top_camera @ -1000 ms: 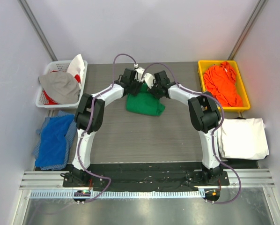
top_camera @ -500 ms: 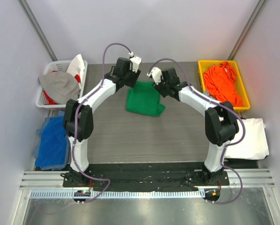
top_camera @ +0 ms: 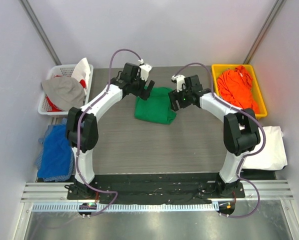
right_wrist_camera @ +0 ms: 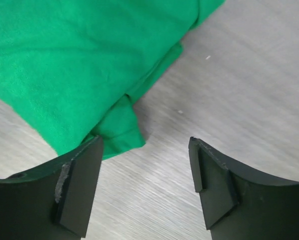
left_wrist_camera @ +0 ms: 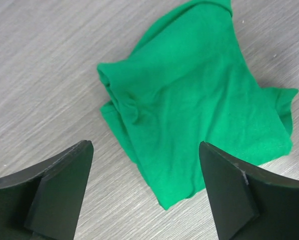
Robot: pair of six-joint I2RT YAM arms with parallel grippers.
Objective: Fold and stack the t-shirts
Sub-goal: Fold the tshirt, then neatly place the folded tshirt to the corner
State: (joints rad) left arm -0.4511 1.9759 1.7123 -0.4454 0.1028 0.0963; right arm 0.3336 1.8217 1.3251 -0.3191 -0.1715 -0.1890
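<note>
1. The green t-shirt (top_camera: 154, 106) lies as a folded bundle on the tabletop (top_camera: 139, 147), at the middle of its width and close to the far edge. It is roughly square, with loose flaps showing at its near right corner.
2. The left gripper (top_camera: 148, 93) hovers over the bundle's far left corner. Its jaws stand wide apart and hold nothing; the wrist view shows the shirt lying free on the wood between and beyond the fingers.
3. The right gripper (top_camera: 178, 103) hovers just off the bundle's right edge, jaws likewise spread and empty. Only a folded corner of cloth lies under its left finger.
4. So the bundle sits between the two grippers, touched by neither and about equally near to both.
5. The orange t-shirt (top_camera: 237, 90) lies crumpled in the yellow bin (top_camera: 214, 82) at the far right corner. The white t-shirt (top_camera: 263, 147) lies flat past the right edge, towards the near corner.
6. I judge the green fold not yet finished. Both other shirts lie on the right arm's side, so that arm is better placed to reach them.
</note>
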